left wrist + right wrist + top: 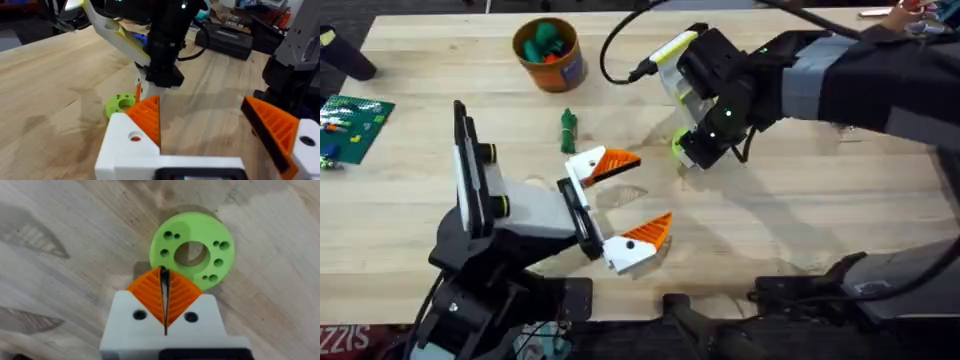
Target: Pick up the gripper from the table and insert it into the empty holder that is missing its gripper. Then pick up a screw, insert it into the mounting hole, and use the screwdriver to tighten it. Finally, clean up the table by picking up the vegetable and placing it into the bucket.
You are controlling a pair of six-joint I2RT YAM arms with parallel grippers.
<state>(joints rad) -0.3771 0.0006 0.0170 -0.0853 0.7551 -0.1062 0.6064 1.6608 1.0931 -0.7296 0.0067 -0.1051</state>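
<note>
The lime-green gripper [192, 250], a flat ring with dark holes, lies on the table's middle; it also peeks out under the right arm [677, 148]. My right gripper [163, 272] points straight down, shut, its orange tips against the ring's rim with nothing between them. My left gripper [628, 202] hovers open just left of it, empty, facing the ring [120, 105]. The dark-green vegetable [568, 130] lies on the wood behind the left fingers. The orange-brown bucket [560, 68] stands at the back. The holder, screw and screwdriver are out of view.
Green and orange toy pieces sit inside the bucket. A green board [352, 125] with small parts lies at the left edge, with a dark object [345, 55] behind it. A black cable [620, 50] loops off the right arm. Bare wood lies right of the ring.
</note>
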